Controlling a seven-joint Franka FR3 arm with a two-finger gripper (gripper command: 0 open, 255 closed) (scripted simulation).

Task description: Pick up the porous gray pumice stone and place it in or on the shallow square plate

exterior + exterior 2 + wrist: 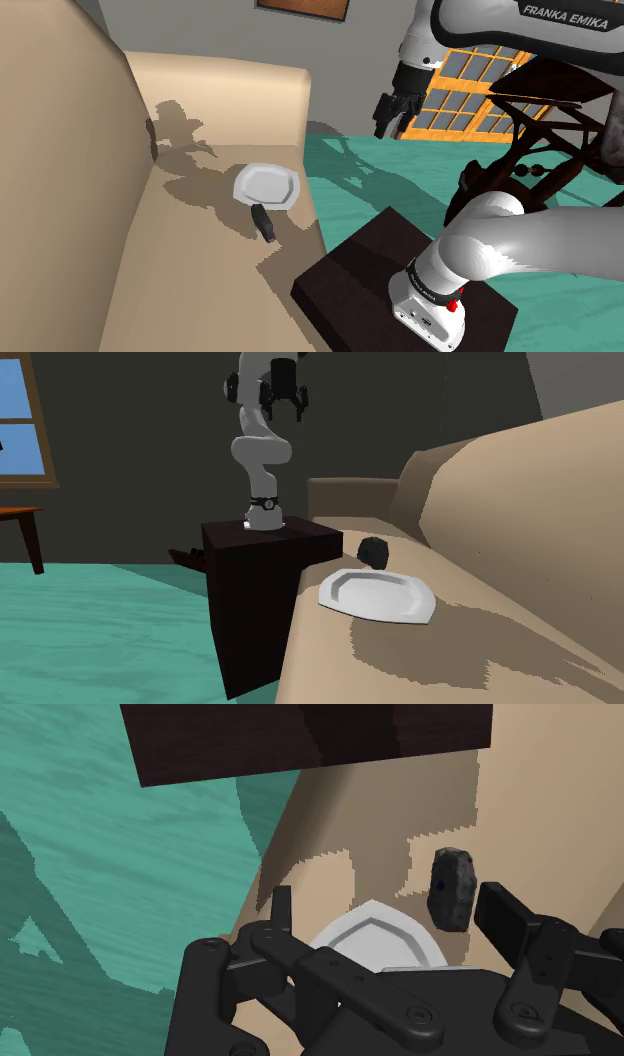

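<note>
A dark grey, rough pumice stone (266,224) (373,552) (452,889) lies on the beige sofa seat, right beside a white shallow plate (266,185) (378,595) (375,934) with clipped corners. Stone and plate sit close together near the seat's front edge by the stand. My black gripper (390,124) (285,410) (390,914) hangs high up, well off the seat, open with nothing between its fingers. In the wrist view the plate shows far below between the fingers (280,909), and the stone lies just inside the other finger.
The dark box stand (380,260) (255,582) butts against the sofa's front. The sofa backrest (60,200) and armrest (350,497) rise around the seat. A teal floor (380,180) surrounds the stand. Dark wooden furniture (550,130) stands near an orange-framed window (470,90).
</note>
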